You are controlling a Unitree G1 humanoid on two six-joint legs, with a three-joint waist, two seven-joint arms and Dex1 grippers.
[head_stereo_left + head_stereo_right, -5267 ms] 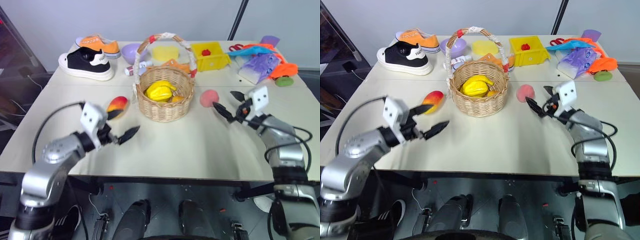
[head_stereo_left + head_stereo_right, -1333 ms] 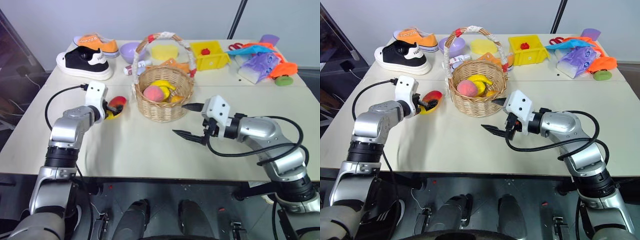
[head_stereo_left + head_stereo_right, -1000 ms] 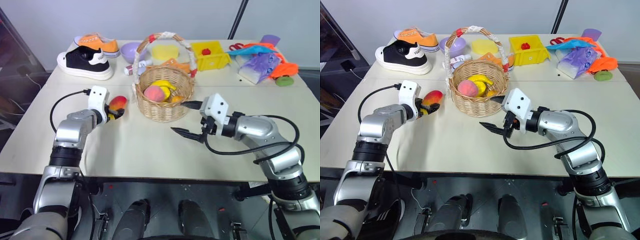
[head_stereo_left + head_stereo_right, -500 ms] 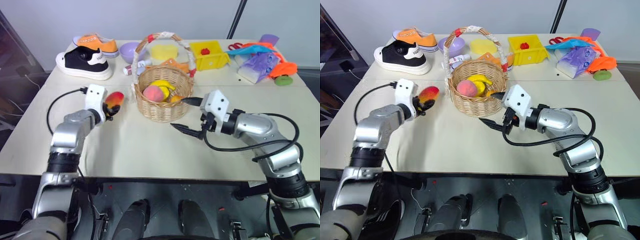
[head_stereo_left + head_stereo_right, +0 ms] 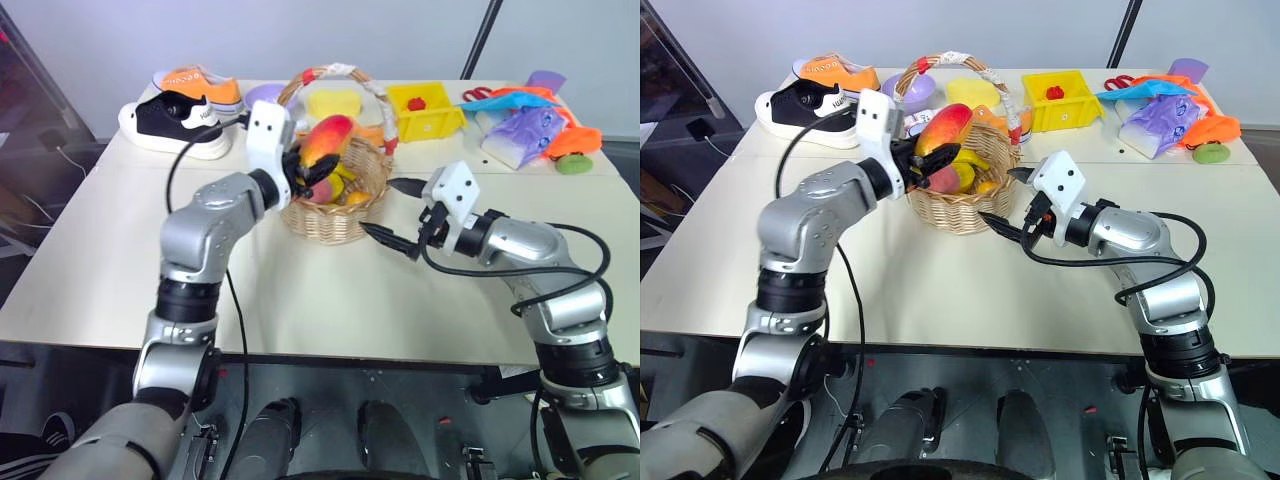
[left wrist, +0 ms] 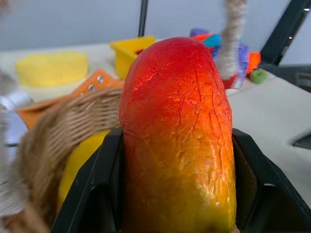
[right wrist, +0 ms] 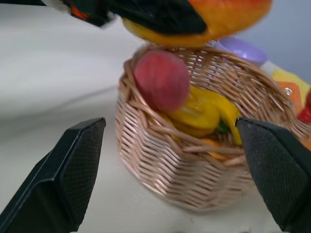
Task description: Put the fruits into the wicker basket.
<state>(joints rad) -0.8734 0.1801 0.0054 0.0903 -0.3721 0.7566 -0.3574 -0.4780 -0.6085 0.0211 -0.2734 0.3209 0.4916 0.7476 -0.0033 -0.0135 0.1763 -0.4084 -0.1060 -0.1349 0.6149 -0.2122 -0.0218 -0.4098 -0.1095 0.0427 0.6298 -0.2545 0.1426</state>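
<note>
Left eye view: mango held up over the basket, peach already inside

The left claw [image 5: 312, 172] is clamped on the mango [image 5: 326, 138], red end up, right above the near-left rim of the basket [image 5: 335, 205]; left wrist view shows both black fingers [image 6: 95, 187] pressed flat to the mango's sides; the peach [image 7: 161, 80] sits in the basket next to some yellow fruit [image 7: 206, 113]; the right claw [image 5: 393, 212] hangs just beside the basket's right side, spread wide with nothing in it; sneakers [image 5: 178, 113] and a yellow bin [image 5: 426, 108] are further back on the bench [image 5: 300, 290].
</note>
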